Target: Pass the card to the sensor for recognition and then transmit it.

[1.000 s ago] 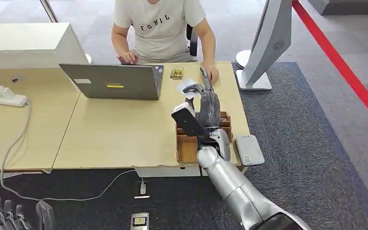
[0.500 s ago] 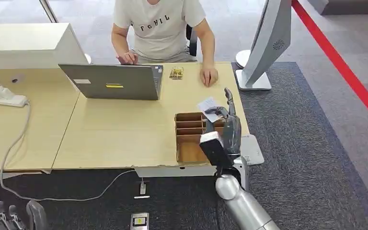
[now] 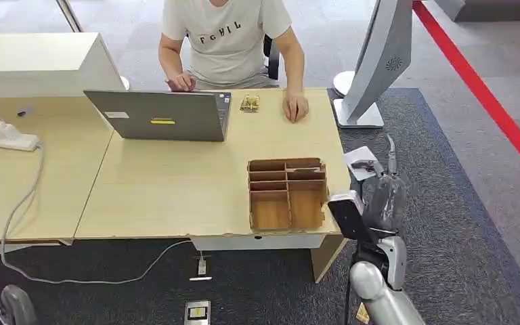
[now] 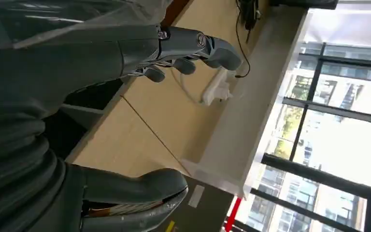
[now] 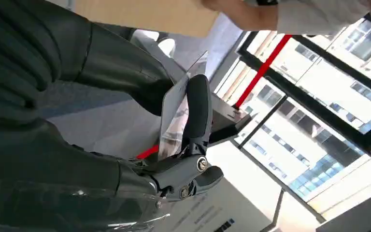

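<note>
Left hand (image 3: 3, 308) cut by head view's bottom edge; card (image 5: 174, 116) print blurred

The worktop (image 3: 176, 183) showed a pale, matt wood-grain finish, and on it stood a divided organiser (image 3: 286, 193) of plain brown cardboard with raw edges. A laptop (image 3: 159, 115) beside it had a matt grey lid that looked like brushed metal. The right robot hand (image 3: 381, 193), dark smooth plastic with a faint sheen under a clear glossy film, pinched a thin white card (image 3: 361, 162) whose face reflected light. The arm (image 3: 379, 291) behind it was satin silver metal. The floor (image 3: 447, 223) wore rough dark-grey carpet, crossed by a glossy red strip (image 3: 487, 95).
</note>
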### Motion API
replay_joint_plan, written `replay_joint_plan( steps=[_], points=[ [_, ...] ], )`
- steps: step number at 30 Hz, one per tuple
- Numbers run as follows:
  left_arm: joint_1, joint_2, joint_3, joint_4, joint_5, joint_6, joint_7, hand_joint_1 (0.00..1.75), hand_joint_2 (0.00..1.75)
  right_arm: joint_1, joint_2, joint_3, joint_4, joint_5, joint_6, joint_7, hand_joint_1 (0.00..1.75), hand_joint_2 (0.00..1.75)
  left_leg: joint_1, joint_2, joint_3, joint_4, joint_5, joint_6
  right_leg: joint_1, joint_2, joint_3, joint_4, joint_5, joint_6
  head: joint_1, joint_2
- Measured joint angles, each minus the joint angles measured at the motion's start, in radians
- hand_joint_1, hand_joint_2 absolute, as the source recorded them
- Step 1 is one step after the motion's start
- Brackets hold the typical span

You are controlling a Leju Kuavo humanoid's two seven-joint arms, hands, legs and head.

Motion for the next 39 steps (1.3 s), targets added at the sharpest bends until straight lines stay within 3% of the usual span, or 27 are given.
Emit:
replay_joint_plan(
  steps=[7, 15, 28, 39],
  points=[
    [-0.006, 0.005, 0.043, -0.019, 0.026, -0.053, 0.000, 0.00, 1.75, 0.097, -0.075, -0.106, -0.048, -0.022, 0.000, 0.048, 1.75, 1.75, 0.000, 0.000, 0.000, 0.000, -0.001, 0.001, 0.000, 0.000, 0.000, 0.000, 0.000, 0.000, 0.000, 0.000],
    [-0.016, -0.005, 0.093, -0.029, 0.021, -0.108, 0.000, 0.00, 1.75, 0.125, -0.098, -0.122, -0.013, -0.092, 0.001, 0.026, 1.75, 1.75, 0.000, 0.000, -0.001, -0.001, 0.000, 0.001, 0.000, 0.000, 0.001, 0.000, 0.000, 0.000, 0.000, 0.000],
    [-0.018, -0.026, 0.106, -0.034, -0.036, 0.008, 0.000, 0.00, 1.75, 0.025, -0.046, -0.012, 0.262, -0.208, 0.002, -0.049, 1.75, 1.75, 0.000, 0.000, -0.001, -0.001, 0.000, 0.000, 0.000, 0.000, 0.001, 0.001, 0.000, 0.000, 0.000, 0.000],
    [-0.014, -0.047, 0.105, -0.034, -0.103, 0.013, 0.000, 0.00, 1.75, -0.090, 0.010, 0.017, 0.572, -0.232, 0.002, -0.093, 1.75, 1.75, 0.000, 0.000, -0.001, -0.001, 0.000, 0.000, 0.000, 0.000, 0.001, 0.001, 0.000, 0.000, 0.000, 0.000]
  ],
)
